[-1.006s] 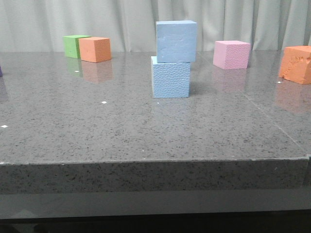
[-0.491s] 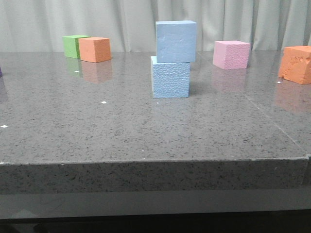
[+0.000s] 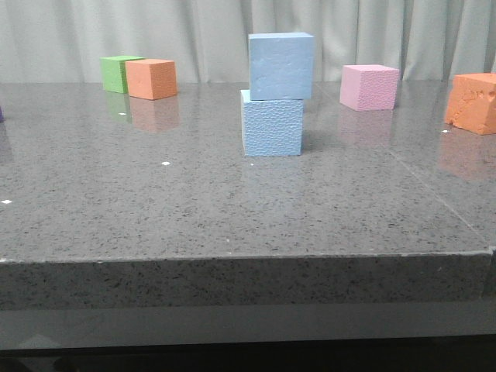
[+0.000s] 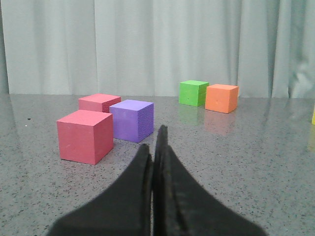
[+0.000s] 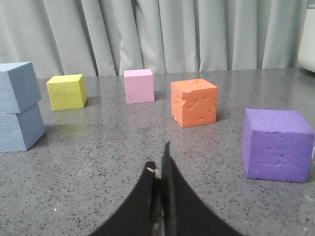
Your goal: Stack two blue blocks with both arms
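Grey speckled stone table [image 3: 155, 225] fills the front view, and near its middle the two blue blocks stand stacked: the smoother blue block [image 3: 281, 66] rests on the pebbly blue block [image 3: 272, 127], shifted slightly toward the robot's right so one edge overhangs a little. Neither arm shows in the front view. From each wrist camera the fingers appear pressed together with nothing between them: the left gripper [image 4: 155, 147] looks over a red cube [image 4: 84, 136] and a purple cube [image 4: 131, 120], and the right gripper [image 5: 160, 169] sits well apart from the stack, which shows at the edge of its view. Judged from this, the stacking is done, and the sound course is to keep both arms raised and clear of the stack, since a brush against the offset top block could tip it. The stack is partly cut off by the frame in the right wrist view, the back faces of both blocks are hidden, and how fully their faces meet cannot be told.
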